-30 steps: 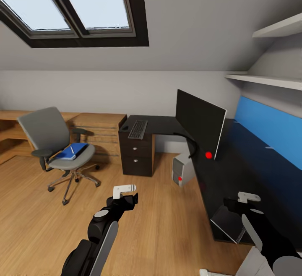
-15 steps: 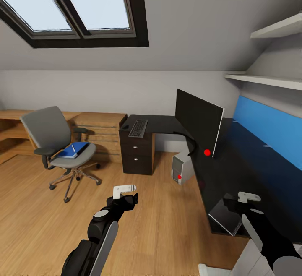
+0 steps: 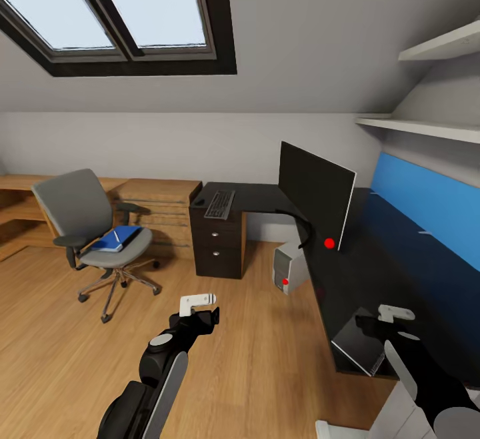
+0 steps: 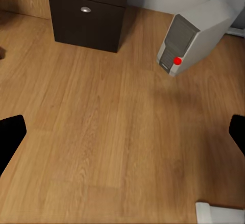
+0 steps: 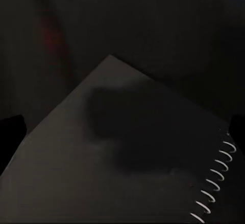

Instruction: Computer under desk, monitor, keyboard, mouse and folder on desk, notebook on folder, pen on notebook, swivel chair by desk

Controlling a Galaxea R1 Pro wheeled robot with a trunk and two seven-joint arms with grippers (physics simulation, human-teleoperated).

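My right jaws (image 3: 385, 314) wide over notebook (image 3: 360, 350) at bench (image 3: 400, 259) near edge, 5 o'clock. Left jaws (image 3: 198, 302) wide, idle. Folder (image 3: 115, 239) on swivel chair (image 3: 90, 225), 9 o'clock. Descend square, pinch spiral edge.

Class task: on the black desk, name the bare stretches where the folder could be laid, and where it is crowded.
Bare top lies on the desk between the monitor and the notebook, along the blue wall panel. A smaller patch sits between the keyboard and monitor. The near end is crowded: notebook under the right gripper.
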